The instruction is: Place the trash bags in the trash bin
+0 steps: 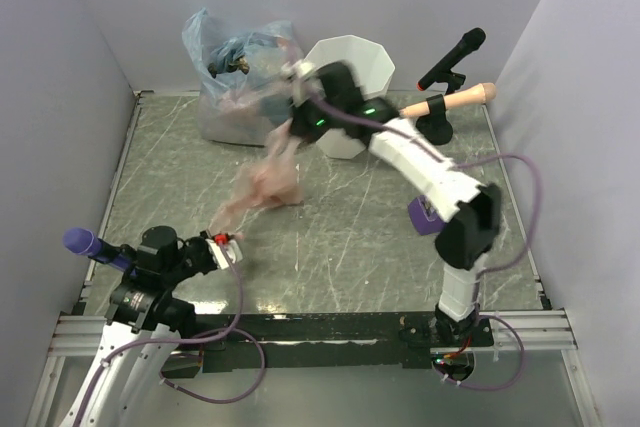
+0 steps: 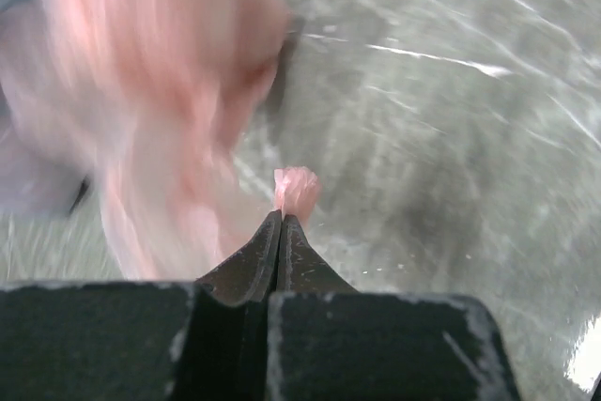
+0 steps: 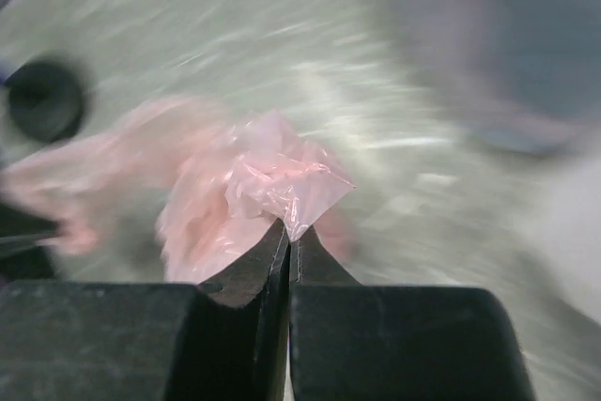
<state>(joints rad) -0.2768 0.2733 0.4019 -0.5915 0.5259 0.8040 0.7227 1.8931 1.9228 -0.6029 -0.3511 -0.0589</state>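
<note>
A thin pink trash bag [image 1: 265, 187] hangs stretched and blurred above the table between my two grippers. My left gripper [image 1: 226, 241] is shut on its lower end; in the left wrist view a pink tuft [image 2: 297, 190] pokes out past the closed tips [image 2: 282, 220]. My right gripper [image 1: 289, 131] is shut on the bag's upper end, and the crumpled pink film [image 3: 272, 180] bunches at its tips [image 3: 292, 232]. The white faceted trash bin [image 1: 362, 59] stands at the back, just behind my right wrist, which hides part of it.
A stuffed clear-bluish bag [image 1: 232, 82] sits at the back left, beside the bin. A black microphone on a stand [image 1: 452, 59] and a wooden-handled tool [image 1: 462, 99] are at the back right. A purple object [image 1: 424, 215] lies by the right arm.
</note>
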